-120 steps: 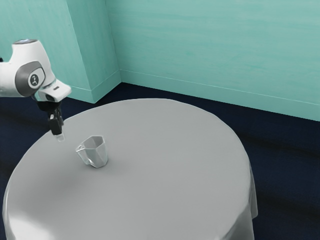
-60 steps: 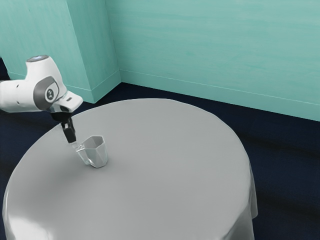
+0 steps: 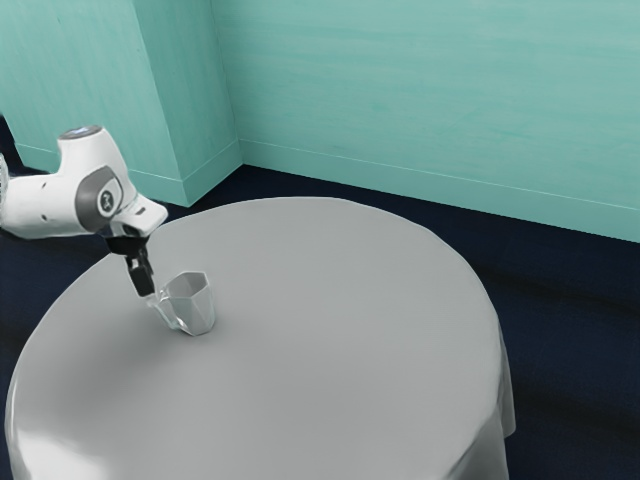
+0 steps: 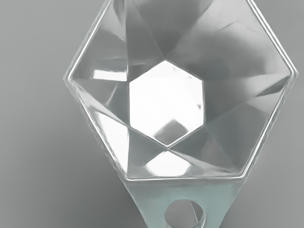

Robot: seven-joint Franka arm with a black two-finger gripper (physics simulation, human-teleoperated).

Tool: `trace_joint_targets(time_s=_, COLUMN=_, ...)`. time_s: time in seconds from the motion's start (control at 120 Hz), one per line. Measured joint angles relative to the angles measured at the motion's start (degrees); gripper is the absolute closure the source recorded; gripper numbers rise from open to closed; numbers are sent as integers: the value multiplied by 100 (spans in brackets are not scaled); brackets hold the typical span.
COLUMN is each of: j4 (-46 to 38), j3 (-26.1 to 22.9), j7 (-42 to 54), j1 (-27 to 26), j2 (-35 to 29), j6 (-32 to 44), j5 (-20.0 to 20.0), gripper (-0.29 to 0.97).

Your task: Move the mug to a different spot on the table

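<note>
End effector (image 3: 146,291), black and slim, hangs at a slant from the white robot arm (image 3: 55,200) with its tip low over the surface. Its tip is at the handle (image 3: 161,299) of the clear, faceted glass mug (image 3: 192,303), on the side of the mug toward the exterior view's left. Whether it is spread, pressed together or pinching the handle cannot be told. Nor can it be told whether it touches the handle.

From the hand's camera the mug (image 4: 166,102) lies straight below. It stands upright and open, with a six-sided rim and a bright six-sided bottom. Its flat, pale handle (image 4: 156,202), pierced by a round hole, points toward the end effector.

The mug stands on the round surface (image 3: 340,340), which is covered in a pale grey cloth (image 4: 33,118). It is close to the surface's edge at the exterior view's left and well apart from the edge at that view's right.

Around the surface lies a dark navy floor (image 3: 565,300), and behind it rises a teal wall (image 3: 420,90) with a lighter skirting board (image 3: 440,180).
</note>
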Motion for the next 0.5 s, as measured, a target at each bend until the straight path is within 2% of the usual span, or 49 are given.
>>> trace_joint_targets(time_s=0.5, j4=59, j3=-14, j7=344, j1=7, j2=540, j6=456, j5=-539, gripper=0)
